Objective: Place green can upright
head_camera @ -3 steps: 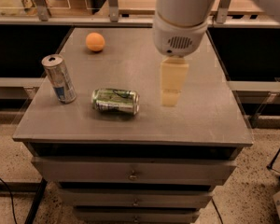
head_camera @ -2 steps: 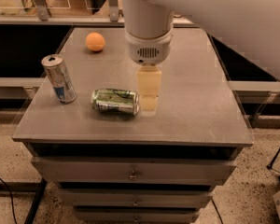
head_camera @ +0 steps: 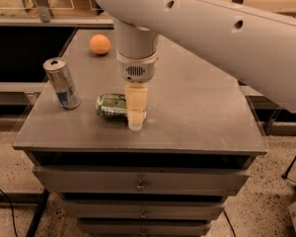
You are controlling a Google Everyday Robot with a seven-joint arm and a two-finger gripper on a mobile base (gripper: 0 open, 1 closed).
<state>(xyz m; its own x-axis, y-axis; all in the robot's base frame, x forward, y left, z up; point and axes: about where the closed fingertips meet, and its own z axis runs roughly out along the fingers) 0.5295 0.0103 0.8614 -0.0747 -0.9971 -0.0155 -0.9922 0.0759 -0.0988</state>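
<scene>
The green can (head_camera: 111,106) lies on its side on the grey cabinet top (head_camera: 197,107), near the front edge and left of centre. It is green and silver with dark markings. My gripper (head_camera: 136,117) hangs down from the white arm and stands at the can's right end, covering that end from view. Whether it touches the can does not show.
A taller slim silver-and-blue can (head_camera: 62,83) stands upright to the left of the green can. An orange (head_camera: 99,44) sits at the back left. The top belongs to a drawer cabinet with handles (head_camera: 140,185); its front edge is just below the gripper.
My gripper has moved left across the top, from well right of the green can to its right end. The cans and the orange have not moved.
</scene>
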